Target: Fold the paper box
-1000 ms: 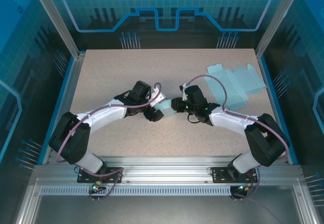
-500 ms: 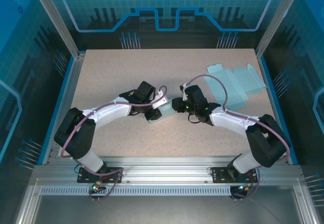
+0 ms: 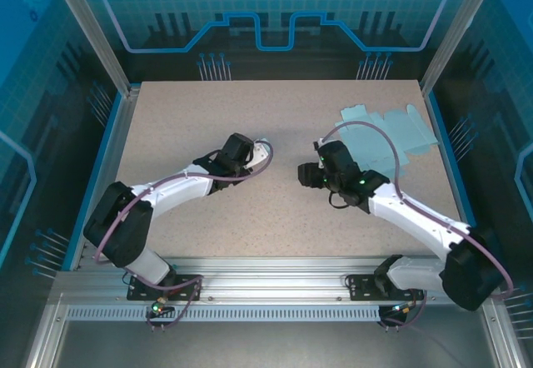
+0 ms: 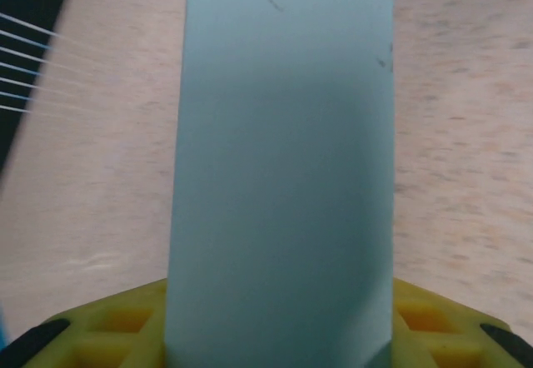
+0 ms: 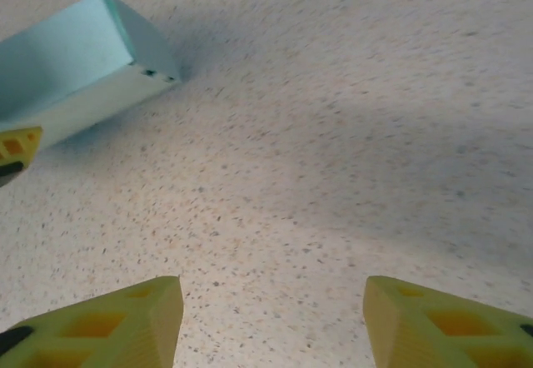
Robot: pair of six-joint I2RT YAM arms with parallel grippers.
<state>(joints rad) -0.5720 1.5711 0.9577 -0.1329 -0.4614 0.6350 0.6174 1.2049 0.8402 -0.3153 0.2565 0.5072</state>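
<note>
The paper box [image 4: 279,160] is a pale blue folded block. In the left wrist view it runs up the middle of the picture, and my left gripper [image 4: 279,335] is shut on it, a yellow finger [image 4: 108,318] on each side. From the right wrist view the box [image 5: 83,56] lies low over the table at the upper left, one end facing the camera. My right gripper [image 5: 271,318] is open over bare table, apart from the box. In the top view the left gripper [image 3: 252,158] and right gripper [image 3: 305,174] face each other mid-table.
Flat unfolded pale blue box blanks [image 3: 387,135] lie at the back right of the speckled table [image 3: 183,118]. Blue walls and metal posts ring the table. The right arm's elbow stretches toward the near right corner.
My left gripper closed on the box. My right gripper let go of the box, opened, and drew back to the right. The left wrist turned with the box.
</note>
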